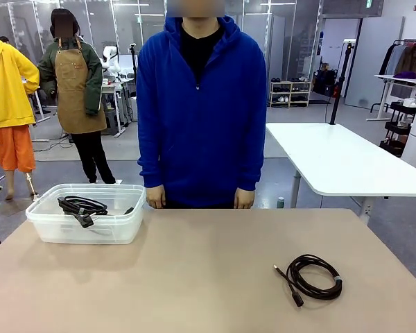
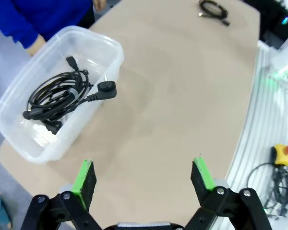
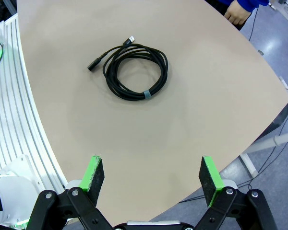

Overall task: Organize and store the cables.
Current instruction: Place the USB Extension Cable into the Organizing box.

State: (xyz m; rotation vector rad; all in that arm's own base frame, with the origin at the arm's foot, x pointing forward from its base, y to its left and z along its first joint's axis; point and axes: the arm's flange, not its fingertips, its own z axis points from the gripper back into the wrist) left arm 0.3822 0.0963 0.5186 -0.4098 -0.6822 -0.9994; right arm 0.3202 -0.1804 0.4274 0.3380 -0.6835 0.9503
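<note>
While both fingers (image 3: 97,176) gape wide, the coiled cable (image 3: 134,72) lies well beyond them.

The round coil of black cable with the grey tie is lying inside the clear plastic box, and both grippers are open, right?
Not quite. The round coil of black cable with the grey tie lies on the bare tan table, apart from the clear plastic box, as the front view shows. Both the left gripper and the right gripper are open.

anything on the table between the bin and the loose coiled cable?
Nothing: bare tabletop runs from the clear bin to the coiled cable, as front view shows; left wrist view agrees.
</note>
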